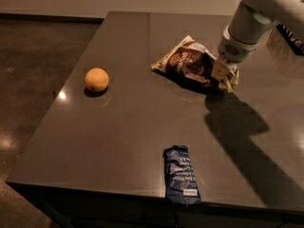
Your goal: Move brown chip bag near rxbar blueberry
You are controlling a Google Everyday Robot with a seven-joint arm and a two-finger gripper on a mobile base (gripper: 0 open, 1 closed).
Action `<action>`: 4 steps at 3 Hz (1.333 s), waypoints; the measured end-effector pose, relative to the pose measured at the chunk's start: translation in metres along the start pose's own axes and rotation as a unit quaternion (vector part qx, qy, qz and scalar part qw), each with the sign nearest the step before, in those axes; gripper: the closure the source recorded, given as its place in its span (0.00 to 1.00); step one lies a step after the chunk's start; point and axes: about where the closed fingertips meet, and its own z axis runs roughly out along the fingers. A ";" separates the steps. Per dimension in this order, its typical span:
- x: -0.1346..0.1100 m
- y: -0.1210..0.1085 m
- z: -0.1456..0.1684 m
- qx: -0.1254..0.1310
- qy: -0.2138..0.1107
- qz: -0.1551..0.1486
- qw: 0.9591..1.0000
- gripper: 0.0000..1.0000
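Note:
The brown chip bag (190, 61) lies crinkled on the dark table (133, 127), toward the back right. My gripper (224, 76) comes down from the upper right and is shut on the bag's right end, its fingers (219, 70) pinching the cream edge. The bag's left part still rests on the table. The rxbar blueberry (181, 174), a small dark-blue wrapper with white text, lies at the table's front edge, well in front of the bag.
A round orange fruit (96, 79) sits on the left side of the table. The arm casts a broad shadow (247, 141) across the right half. The floor drops away left of the table edge.

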 end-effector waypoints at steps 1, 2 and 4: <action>0.004 0.024 -0.029 0.000 -0.017 -0.031 0.999 1.00; 0.017 0.047 -0.053 -0.005 -0.026 -0.048 0.998 1.00; 0.054 0.104 -0.073 -0.054 -0.030 -0.076 0.995 1.00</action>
